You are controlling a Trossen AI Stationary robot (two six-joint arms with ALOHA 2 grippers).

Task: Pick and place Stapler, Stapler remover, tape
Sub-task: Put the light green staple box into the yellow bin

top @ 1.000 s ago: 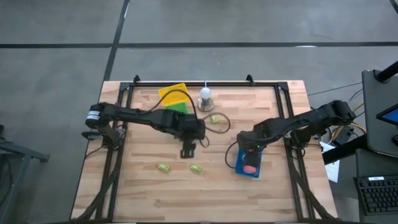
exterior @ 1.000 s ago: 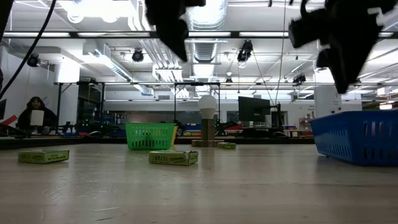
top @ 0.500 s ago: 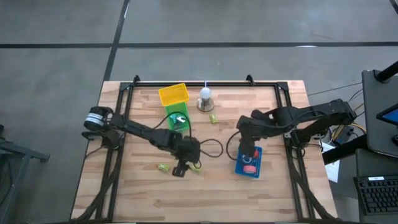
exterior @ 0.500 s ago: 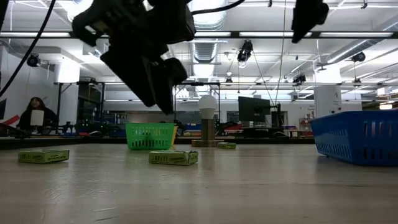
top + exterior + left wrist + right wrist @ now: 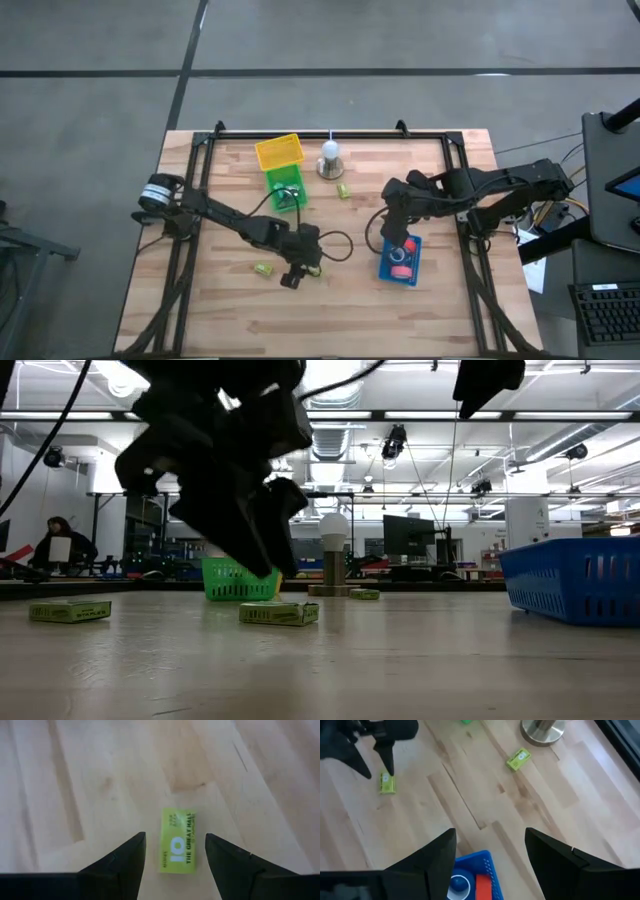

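Surface: wooden table (image 5: 230, 310).
Change: my left gripper (image 5: 175, 851) has descended, jaws wide, above green box (image 5: 177, 843).
Right gripper (image 5: 490, 850): open, empty, above blue basket (image 5: 412, 272).

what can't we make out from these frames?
- Blue basket contents: red and white shapes in the high and right wrist views, too small or cut off by the picture edge to identify.
- Green basket contents: too small in the high view; the left arm covers it in the low view.
- Third green box: under the left pincer in the high view.
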